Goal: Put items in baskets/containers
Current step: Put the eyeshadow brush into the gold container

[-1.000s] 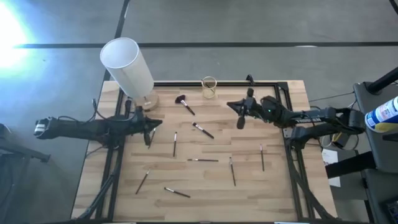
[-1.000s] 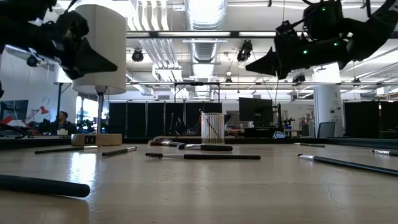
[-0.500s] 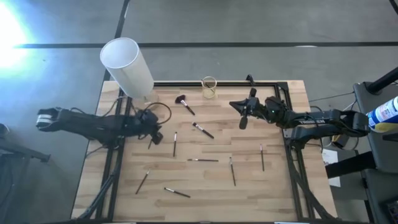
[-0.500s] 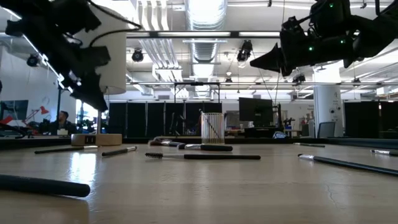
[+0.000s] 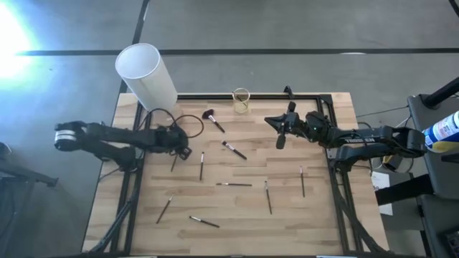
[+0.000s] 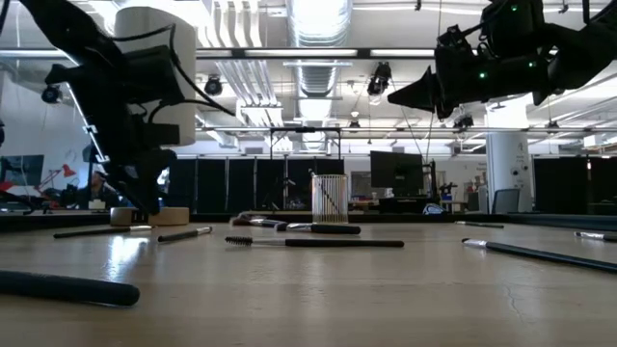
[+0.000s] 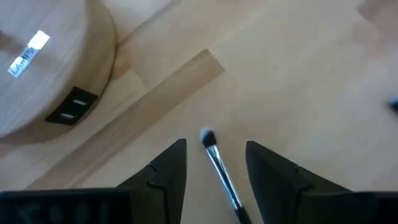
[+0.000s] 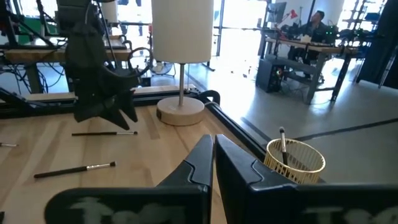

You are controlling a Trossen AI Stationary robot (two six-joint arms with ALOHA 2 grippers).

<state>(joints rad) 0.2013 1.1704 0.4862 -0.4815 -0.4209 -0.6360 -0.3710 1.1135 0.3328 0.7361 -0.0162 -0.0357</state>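
Several thin dark brushes lie flat on the wooden table: one with a bushy head (image 5: 212,118), others at the middle (image 5: 234,150) (image 5: 234,184) and toward the near edge (image 5: 204,221). My left gripper (image 5: 183,152) (image 7: 214,146) is open and tipped steeply down over a pale-tipped brush (image 7: 219,168) (image 5: 174,163). Its fingers stand on either side of the brush's tip end and are apart from it. My right gripper (image 5: 280,140) (image 8: 213,142) hovers shut and level above the table's far right, holding nothing. The gold wire cup (image 5: 241,100) (image 8: 295,160) stands at the far edge with one brush (image 8: 283,140) in it.
A tall white cylinder (image 5: 147,75) on a round wooden base (image 7: 50,68) stands at the far left corner, close to my left gripper. A black frame rail (image 5: 251,95) runs along the table's edges. Bare wood lies between the scattered brushes.
My left gripper has swung toward the table's right, tipped from nearly level to steeply down, and sunk toward the pale-tipped brush. Its fingers have opened. The brushes and the cup have stayed where they were.
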